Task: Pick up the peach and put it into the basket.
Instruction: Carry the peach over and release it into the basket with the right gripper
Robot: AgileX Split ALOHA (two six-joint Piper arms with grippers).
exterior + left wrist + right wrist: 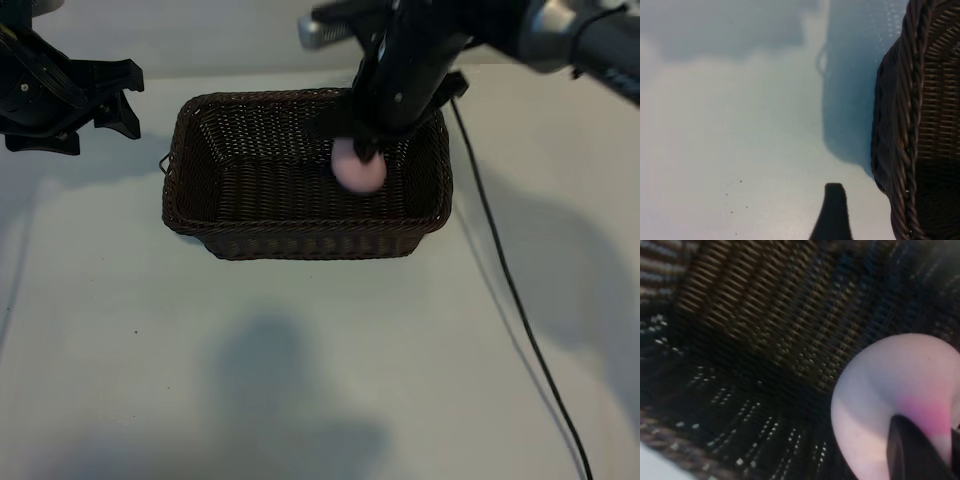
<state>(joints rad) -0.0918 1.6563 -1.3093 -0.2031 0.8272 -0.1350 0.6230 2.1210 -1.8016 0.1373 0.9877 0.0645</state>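
At upper centre, the right gripper (366, 150) clamps the peach (358, 168) inside the basket (300, 240); next, release it. The left gripper (100, 100) waits open, upper left.

Bare table (300, 380) before basket (300, 240)

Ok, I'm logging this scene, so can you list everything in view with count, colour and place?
peach: one, pale pink, held over the basket's inside, right of its centre
basket: one, dark-brown wicker, middle of the table
cable: one, black, along the table's right side
table: one, pale white, under everything
right gripper: one, black, shut on the peach over the basket
left gripper: one, black, open, parked left of the basket
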